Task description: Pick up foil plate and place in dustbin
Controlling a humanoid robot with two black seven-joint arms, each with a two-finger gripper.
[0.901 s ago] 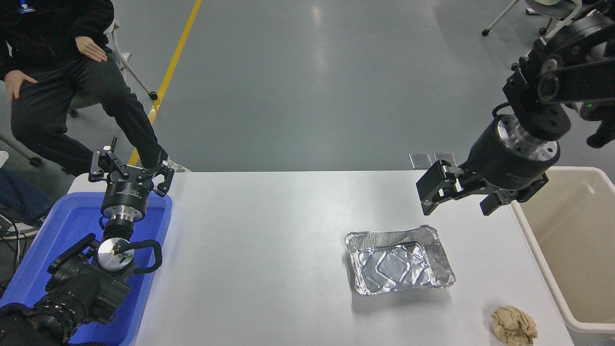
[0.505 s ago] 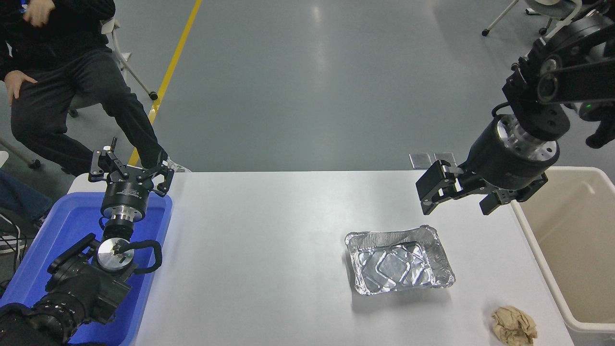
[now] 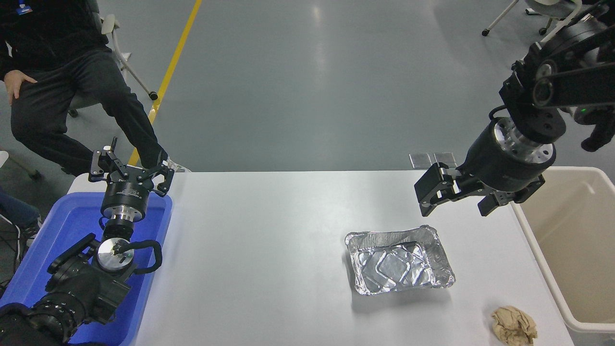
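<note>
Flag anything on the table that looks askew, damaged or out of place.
The foil plate sits slightly skewed to the table's edges, its rim crinkled. A crumpled tan paper ball lies loose near the front right corner, beside the dustbin. Nothing is spilled.

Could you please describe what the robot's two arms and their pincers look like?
Both arms are matte black with silver metal wrist rings. The left pincer has slim black linkage fingers, and a black cable loops beside its wrist. The right pincer has blocky black fingers under a thick cylindrical wrist; a small green light glows on that arm.
</note>
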